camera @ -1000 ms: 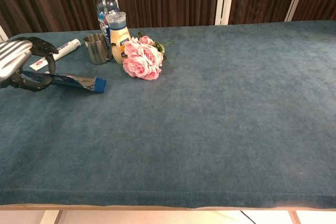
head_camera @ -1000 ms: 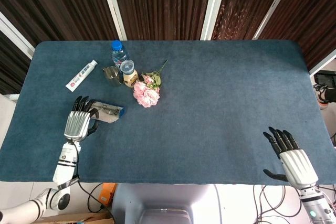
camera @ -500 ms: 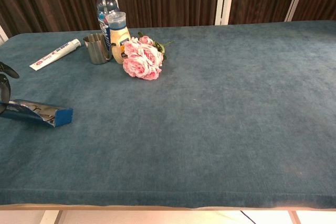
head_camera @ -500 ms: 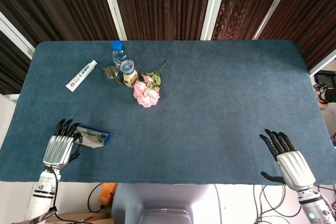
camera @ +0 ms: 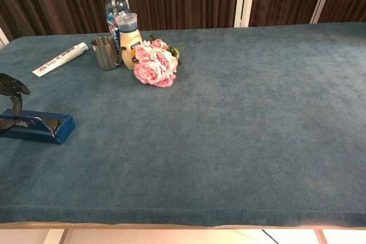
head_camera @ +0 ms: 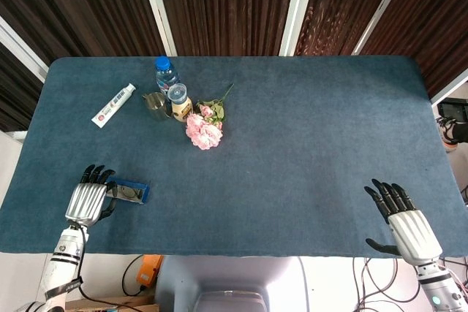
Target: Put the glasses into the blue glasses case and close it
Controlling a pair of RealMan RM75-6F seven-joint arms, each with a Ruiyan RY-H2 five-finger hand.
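Left hand (head_camera: 86, 202) grips the blue glasses case (head_camera: 131, 193) near the front-left corner of the blue-carpeted worktop (head_camera: 307, 144). Right hand (head_camera: 408, 228) rests front-right, fingers spread, holding nothing. Dark slatted wall panels (head_camera: 219, 5) behind.

Obstacles cluster at the far left of the table (head_camera: 307, 137): water bottle (head_camera: 166, 74), metal cup (head_camera: 155, 104), capped bottle (head_camera: 179, 101), pink rose bunch (head_camera: 204, 129), all close together. Toothpaste tube (head_camera: 113, 105) lies left of the cup, apart from it. Right of the roses: open cloth, wide passage. Between roses and blue glasses case (head_camera: 130, 193): bare cloth.
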